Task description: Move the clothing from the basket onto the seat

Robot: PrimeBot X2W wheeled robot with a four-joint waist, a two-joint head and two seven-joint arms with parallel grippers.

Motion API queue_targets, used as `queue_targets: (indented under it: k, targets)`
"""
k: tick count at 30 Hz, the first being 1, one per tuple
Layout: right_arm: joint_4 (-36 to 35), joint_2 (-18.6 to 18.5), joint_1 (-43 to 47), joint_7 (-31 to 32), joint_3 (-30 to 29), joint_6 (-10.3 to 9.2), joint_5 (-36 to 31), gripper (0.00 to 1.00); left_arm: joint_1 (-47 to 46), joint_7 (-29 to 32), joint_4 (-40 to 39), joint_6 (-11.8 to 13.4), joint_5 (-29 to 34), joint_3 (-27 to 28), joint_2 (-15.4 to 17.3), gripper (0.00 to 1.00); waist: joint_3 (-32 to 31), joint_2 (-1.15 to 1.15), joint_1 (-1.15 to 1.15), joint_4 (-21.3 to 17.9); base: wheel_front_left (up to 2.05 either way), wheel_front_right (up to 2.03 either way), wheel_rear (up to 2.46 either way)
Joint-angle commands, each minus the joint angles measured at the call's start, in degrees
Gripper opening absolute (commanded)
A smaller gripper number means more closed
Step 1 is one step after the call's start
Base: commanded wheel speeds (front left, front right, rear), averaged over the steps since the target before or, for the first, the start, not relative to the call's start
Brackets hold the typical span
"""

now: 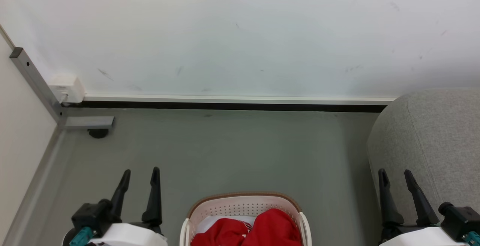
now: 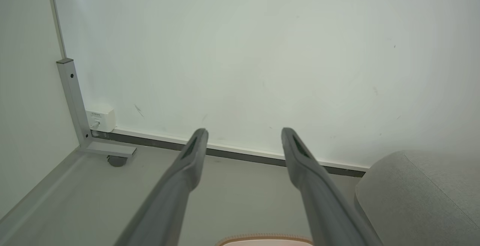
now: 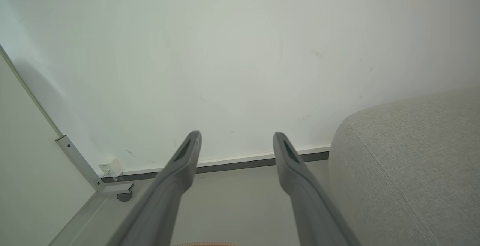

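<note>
My left end effector [image 1: 141,171] and right end effector [image 1: 395,171] both stand spread wide, holding nothing; the clothing [image 1: 262,229] lies in the basket [image 1: 243,197] at six o'clock between them.

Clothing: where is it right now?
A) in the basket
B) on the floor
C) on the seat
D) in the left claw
A: the red clothing lies heaped inside the basket, well apart from the seat.
</note>
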Motion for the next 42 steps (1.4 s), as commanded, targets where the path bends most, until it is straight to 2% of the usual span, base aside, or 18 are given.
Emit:
queue_targets:
  k: [1, 31, 42]
  targets:
    - [-0.08, -0.54, -0.88, -0.33, 0.16, -0.09, -0.96, 1.00, -0.59, -0.35, -0.39, -0.08, 1.12, -0.04, 0.42, 1.00, -0.02, 0.00, 0.00, 0.01, 0.00, 0.00, 0.00]
    - [-0.43, -0.60, -0.86, -3.64, 1.28, -0.12, -8.75, 1.00, -0.87, -3.58, -0.38, -1.83, 13.84, 1.21, -1.08, 1.00, 0.10, 0.00, 0.00, 0.24, 0.00, 0.00, 0.00]
    - [-0.18, -0.57, -0.82, -3.57, 1.53, -0.12, -7.71, 1.00, -0.73, -3.56, -0.24, -2.32, 13.20, 1.80, -1.36, 1.00, 0.22, 0.00, 0.00, 0.27, 0.00, 0.00, 0.00]
